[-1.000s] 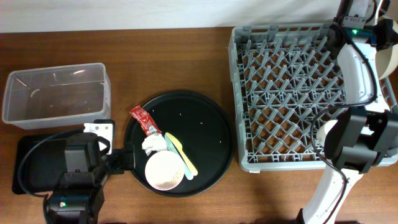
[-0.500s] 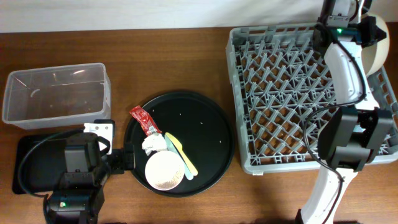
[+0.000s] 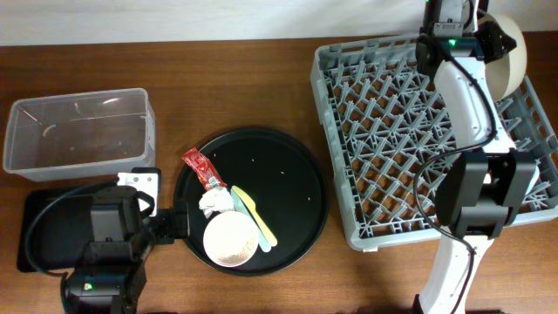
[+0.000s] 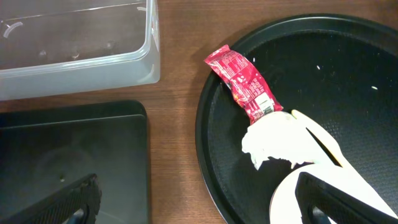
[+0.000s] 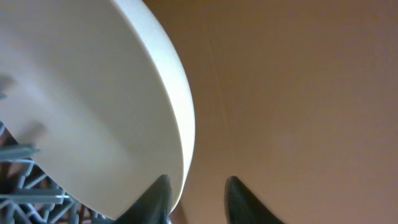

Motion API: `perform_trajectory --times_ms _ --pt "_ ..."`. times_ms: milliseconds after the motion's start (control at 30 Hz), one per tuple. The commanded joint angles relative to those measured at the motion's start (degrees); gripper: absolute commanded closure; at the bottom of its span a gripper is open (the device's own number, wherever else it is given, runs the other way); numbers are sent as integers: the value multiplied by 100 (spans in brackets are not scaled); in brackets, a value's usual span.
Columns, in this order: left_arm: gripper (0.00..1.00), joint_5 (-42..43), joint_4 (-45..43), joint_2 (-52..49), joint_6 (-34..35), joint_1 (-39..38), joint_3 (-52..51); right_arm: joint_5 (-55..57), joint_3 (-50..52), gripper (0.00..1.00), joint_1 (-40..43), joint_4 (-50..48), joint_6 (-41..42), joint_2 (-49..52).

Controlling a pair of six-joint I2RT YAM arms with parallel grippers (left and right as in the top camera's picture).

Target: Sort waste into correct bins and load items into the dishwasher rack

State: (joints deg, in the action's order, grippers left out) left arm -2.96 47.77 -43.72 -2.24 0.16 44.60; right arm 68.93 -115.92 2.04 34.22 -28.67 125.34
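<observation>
The cream plate-bowl (image 3: 507,45) stands on edge at the back right corner of the grey dishwasher rack (image 3: 392,139). My right gripper (image 5: 197,183) is open, with the plate-bowl's (image 5: 81,93) rim between its fingers and touching the left one. On the round black tray (image 3: 292,157) lie the red sauce packet (image 3: 200,168), the white tissue wad (image 3: 212,201), the small bowl (image 3: 231,239), the yellow utensil (image 3: 261,224) and loose rice grains (image 3: 283,174). My left gripper (image 4: 199,208) is open and empty over the tray's left edge, below the packet (image 4: 244,87) and tissue (image 4: 273,140). The cups are out of view.
The clear tub (image 3: 78,131) stands at the back left, with the shallow black rectangular tray (image 3: 39,209) in front of it under my left arm. Both show in the left wrist view, the tub (image 4: 74,56) above the black tray (image 4: 68,149). The rack sits skewed.
My right gripper has moved left and back along the rack's far right corner, and the plate-bowl has gone with it. The rack has shifted left and turned slightly. The left arm has not moved.
</observation>
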Motion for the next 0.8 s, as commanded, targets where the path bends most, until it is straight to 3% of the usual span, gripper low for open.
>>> perform_trajectory --times_ms 0,233,333,500,633,767 --pt "1 63 -9 17 -87 -11 72 131 20 53 -173 -22 66 50" --pt "1 63 -9 17 -87 -11 72 249 20 48 -748 -17 66 26" --pt "1 63 -9 17 -87 -11 72 243 17 39 -973 -208 140 -63" --pt "1 63 -9 17 -87 -11 72 -122 7 26 -1152 549 1360 -393" --pt "1 63 -9 17 -87 -11 72 -2933 -133 26 -1239 2197 3128 -966" --pt "1 63 -9 17 -87 -11 72 -5989 -179 30 -1172 2900 3582 -1606"
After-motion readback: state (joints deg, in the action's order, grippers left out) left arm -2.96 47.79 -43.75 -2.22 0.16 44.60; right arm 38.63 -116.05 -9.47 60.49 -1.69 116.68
